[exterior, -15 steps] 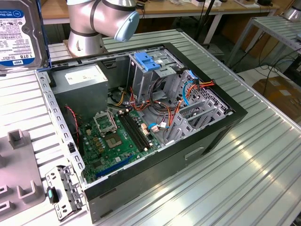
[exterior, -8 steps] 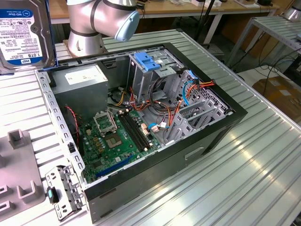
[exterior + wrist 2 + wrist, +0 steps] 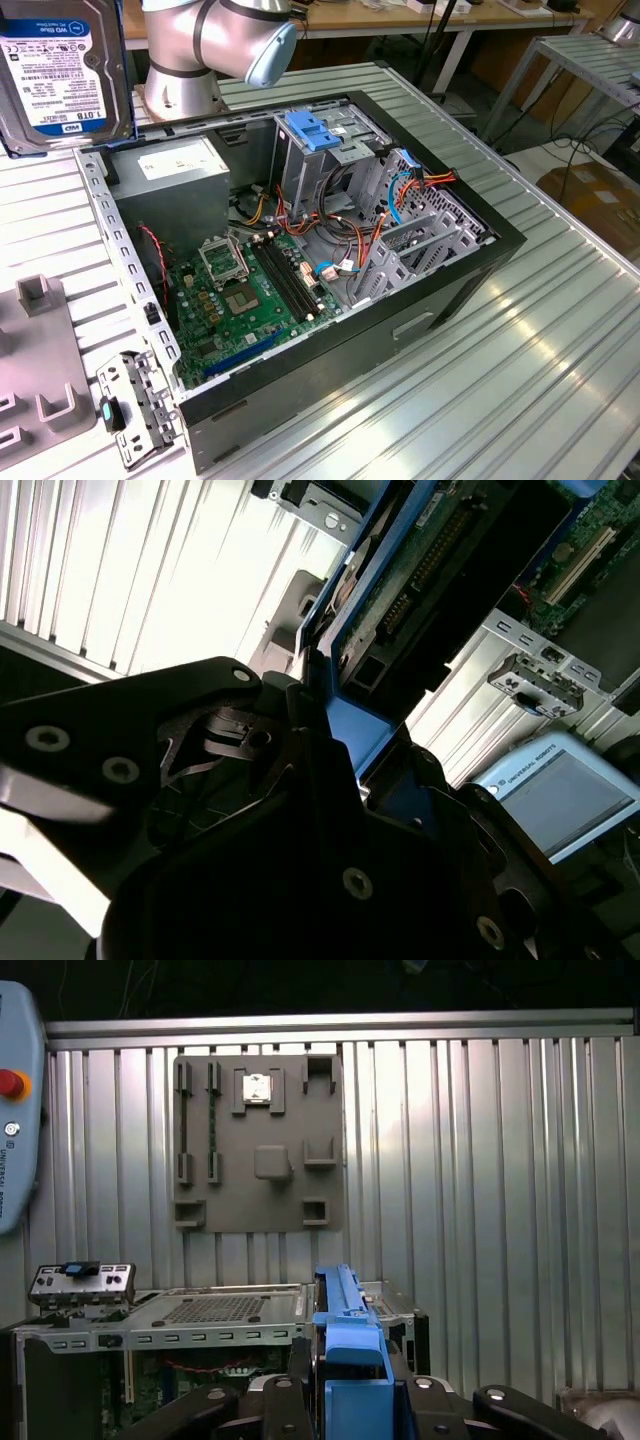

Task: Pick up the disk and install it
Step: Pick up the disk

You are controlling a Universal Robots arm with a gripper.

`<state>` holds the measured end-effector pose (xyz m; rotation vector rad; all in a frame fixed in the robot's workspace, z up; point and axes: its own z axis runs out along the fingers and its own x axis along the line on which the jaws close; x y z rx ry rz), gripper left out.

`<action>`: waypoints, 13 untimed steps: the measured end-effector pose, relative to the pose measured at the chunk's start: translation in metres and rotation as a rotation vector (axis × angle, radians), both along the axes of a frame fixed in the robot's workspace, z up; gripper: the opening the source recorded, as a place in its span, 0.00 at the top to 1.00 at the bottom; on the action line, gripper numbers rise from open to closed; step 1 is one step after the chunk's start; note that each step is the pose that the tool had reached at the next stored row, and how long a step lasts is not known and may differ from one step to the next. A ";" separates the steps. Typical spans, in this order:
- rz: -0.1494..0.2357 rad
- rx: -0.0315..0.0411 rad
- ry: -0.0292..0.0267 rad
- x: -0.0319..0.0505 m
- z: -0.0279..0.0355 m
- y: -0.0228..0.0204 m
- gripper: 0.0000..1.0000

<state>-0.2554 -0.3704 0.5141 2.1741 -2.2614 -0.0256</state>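
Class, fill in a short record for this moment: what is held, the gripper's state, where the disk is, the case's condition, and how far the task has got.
held: the disk, gripped at its blue side rail
gripper state: gripper shut on the disk
disk position: raised off the table, at the exterior view's upper left, not in the computer case
case: open, motherboard exposed, blue bracket inside
progress: disk picked up, not yet installed

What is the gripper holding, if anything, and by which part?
The gripper holds the disk, clamped across its blue-railed edge.
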 end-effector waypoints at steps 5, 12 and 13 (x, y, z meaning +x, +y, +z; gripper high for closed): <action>0.000 -0.0001 0.0001 0.0006 -0.0011 -0.0189 0.63; 0.000 -0.0009 0.0001 0.0185 -0.0027 -0.0251 0.63; 0.000 -0.0009 0.0001 0.0226 -0.0029 -0.0251 0.63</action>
